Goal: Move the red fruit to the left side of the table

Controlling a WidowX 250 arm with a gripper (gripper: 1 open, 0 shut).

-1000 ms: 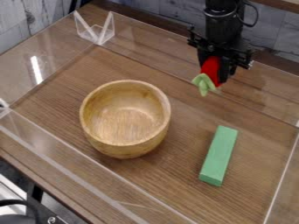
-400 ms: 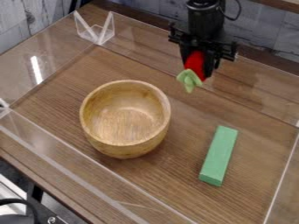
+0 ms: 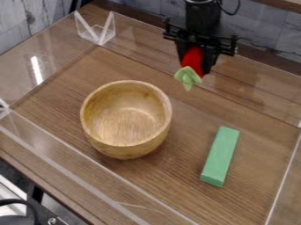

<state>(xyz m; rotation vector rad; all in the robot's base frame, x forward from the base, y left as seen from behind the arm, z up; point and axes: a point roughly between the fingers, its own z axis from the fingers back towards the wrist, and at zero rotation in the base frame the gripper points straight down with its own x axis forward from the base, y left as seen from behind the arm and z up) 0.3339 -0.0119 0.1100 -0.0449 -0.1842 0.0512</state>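
The red fruit (image 3: 192, 64), a small toy strawberry with a green leafy cap hanging at its lower end, is held in the air above the back right of the table (image 3: 141, 185). My gripper (image 3: 195, 60) points down from above and is shut on it, its black fingers on either side of the red body. The fruit hangs to the upper right of the wooden bowl and clear of the tabletop.
A round light wooden bowl (image 3: 126, 118) sits in the middle left. A long green block (image 3: 220, 156) lies at the right front. Low clear acrylic walls (image 3: 35, 61) edge the table, with a clear stand (image 3: 95, 28) at the back left.
The gripper has carried the fruit leftward and a little up, from the right back area toward the middle of the back, with the wrist rolling slightly. Bowl and block have not moved.
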